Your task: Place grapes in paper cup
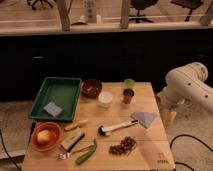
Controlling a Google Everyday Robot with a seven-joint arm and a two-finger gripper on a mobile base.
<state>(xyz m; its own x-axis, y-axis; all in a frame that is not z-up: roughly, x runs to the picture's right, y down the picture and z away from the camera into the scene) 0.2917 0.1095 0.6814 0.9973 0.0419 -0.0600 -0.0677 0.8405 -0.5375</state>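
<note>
The white arm (189,84) is cut off at the picture's right edge. Its hand (168,116) is small and dim, so I cannot tell if it is wide or narrow. The wooden worktop (150,156) stands before a dark wall; chair legs show above.

The arm bends down, and the hand hangs just beside the worktop's right rim. The grapes (123,145) lie left of the hand, nearer to the camera. The white paper cup (105,98) stands further left, beyond a grey cloth (145,118).
</note>
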